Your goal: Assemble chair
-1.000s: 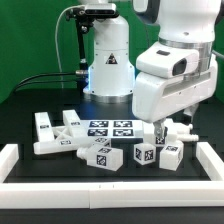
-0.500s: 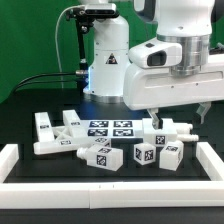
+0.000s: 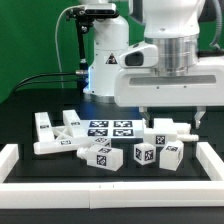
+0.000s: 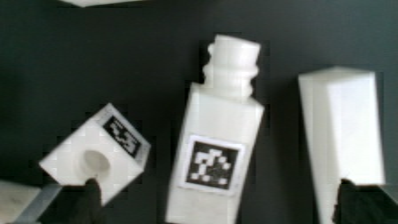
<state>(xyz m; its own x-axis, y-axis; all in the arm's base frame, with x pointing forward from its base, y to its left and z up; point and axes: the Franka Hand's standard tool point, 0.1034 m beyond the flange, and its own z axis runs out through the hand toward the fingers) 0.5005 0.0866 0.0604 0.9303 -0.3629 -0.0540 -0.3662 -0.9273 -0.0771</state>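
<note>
Cubes (image 3: 145, 154) lie nearest. Beside them the tagged bar (image 4: 217, 130) lies flat, seemingly centred beneath the gripper (image 3: 174, 115), which is spread wide and empty. A straight descent is advised, with jaws squared across the bar's long sides.

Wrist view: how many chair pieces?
2: tagged bar between the fingers, holed block by one finger; an edge sliver may be a third.

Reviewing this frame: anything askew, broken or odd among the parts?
Nothing stands out. The chair parts lie loose on the table around the marker board, none visibly broken; the open gripper hangs above them, empty.
</note>
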